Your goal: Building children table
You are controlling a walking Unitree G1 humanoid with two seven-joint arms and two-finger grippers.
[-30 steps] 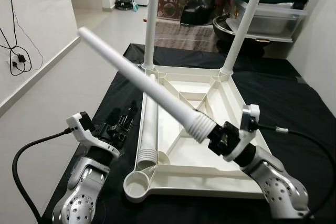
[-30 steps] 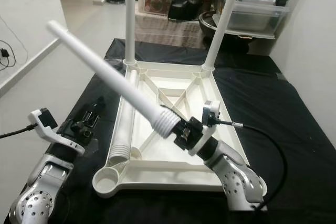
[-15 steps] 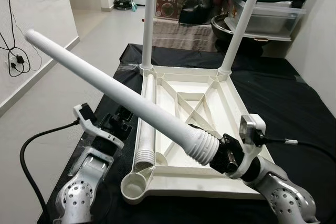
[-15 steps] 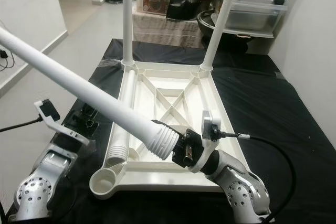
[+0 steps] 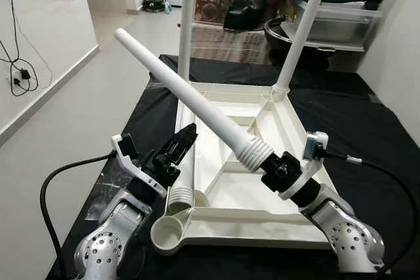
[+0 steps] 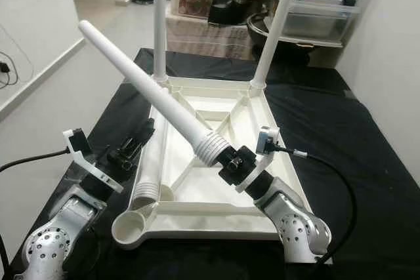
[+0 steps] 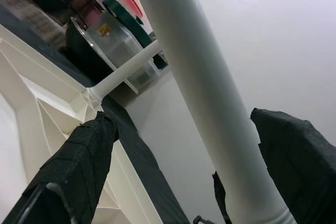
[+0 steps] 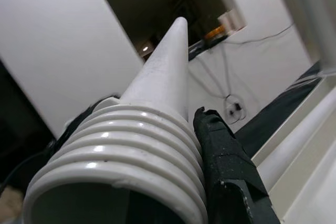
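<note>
An upside-down white plastic table top [image 5: 298, 126] lies on a black-covered work table. Two white legs [image 5: 187, 24] [image 5: 303, 27] stand upright in its far corner sockets. A third leg [image 6: 149, 168] lies loose inside along the left rim. My right gripper [image 5: 279, 172] is shut on the ribbed screw end of a fourth leg [image 5: 190, 96], which slants up toward the far left. My left gripper [image 5: 180, 142] is open and reaches in from the near left. In the left wrist view the held leg [image 7: 205, 93] passes between its spread fingers [image 7: 79, 166].
The near left corner socket [image 5: 167, 234] of the table top is open. Behind the work table stand a clear plastic bin [image 5: 341, 21], pots and a printed box [image 5: 216, 4]. Bare floor and a white wall with cables [image 5: 20, 70] lie to the left.
The held leg dipped low to the left, then swung back up steeper with its tip further right. My left gripper rose and moved in toward the leg.
</note>
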